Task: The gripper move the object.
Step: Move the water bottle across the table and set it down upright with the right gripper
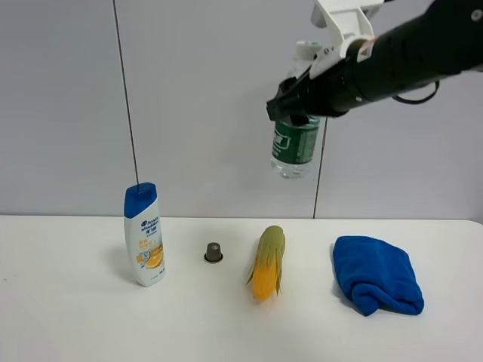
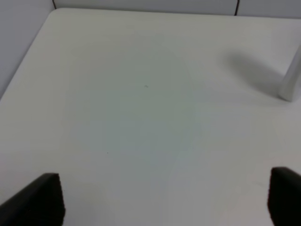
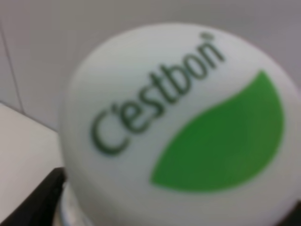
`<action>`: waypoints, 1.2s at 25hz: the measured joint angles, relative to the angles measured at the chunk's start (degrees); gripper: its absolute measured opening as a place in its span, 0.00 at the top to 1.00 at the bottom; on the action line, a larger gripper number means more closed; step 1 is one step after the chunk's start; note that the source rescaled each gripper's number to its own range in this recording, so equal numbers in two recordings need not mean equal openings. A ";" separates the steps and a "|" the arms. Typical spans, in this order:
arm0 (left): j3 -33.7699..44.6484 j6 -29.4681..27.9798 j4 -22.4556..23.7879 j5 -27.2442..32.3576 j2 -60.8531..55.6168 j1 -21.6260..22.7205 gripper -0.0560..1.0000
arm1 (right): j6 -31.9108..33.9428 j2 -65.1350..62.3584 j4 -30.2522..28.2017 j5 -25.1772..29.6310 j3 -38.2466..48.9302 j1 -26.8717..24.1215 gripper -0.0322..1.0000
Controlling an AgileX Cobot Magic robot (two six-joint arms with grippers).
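My right gripper (image 1: 293,107), black jaws on a thick black arm with a white bracket, is shut on the clear water bottle (image 1: 295,147) with the green label. It holds the bottle high in the air, above the corn and the table. The bottle's white cap (image 3: 174,122) with green print fills the right wrist view, with a black jaw tip at its edge. My left gripper (image 2: 164,197) is open and empty over bare white table (image 2: 141,94); only its two black fingertips (image 2: 40,197) show. It is out of the exterior view.
On the white table stand a white shampoo bottle (image 1: 144,235) with a blue cap at the left, a small dark cap (image 1: 213,252), an ear of corn (image 1: 267,262) in the middle and a folded blue cloth (image 1: 376,274) at the right. The shampoo bottle's edge (image 2: 291,77) shows in the left wrist view.
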 joint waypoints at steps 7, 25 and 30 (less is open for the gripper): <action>0.00 0.00 0.00 0.00 0.00 0.00 0.00 | 0.17 10.54 0.40 2.61 -14.69 3.80 0.97; 0.00 0.00 0.00 0.00 0.00 0.00 0.00 | 0.19 40.02 2.94 6.84 -41.95 10.43 0.97; 0.00 0.00 0.00 0.00 0.00 0.00 0.00 | -0.56 42.87 3.27 6.51 -42.91 10.88 0.97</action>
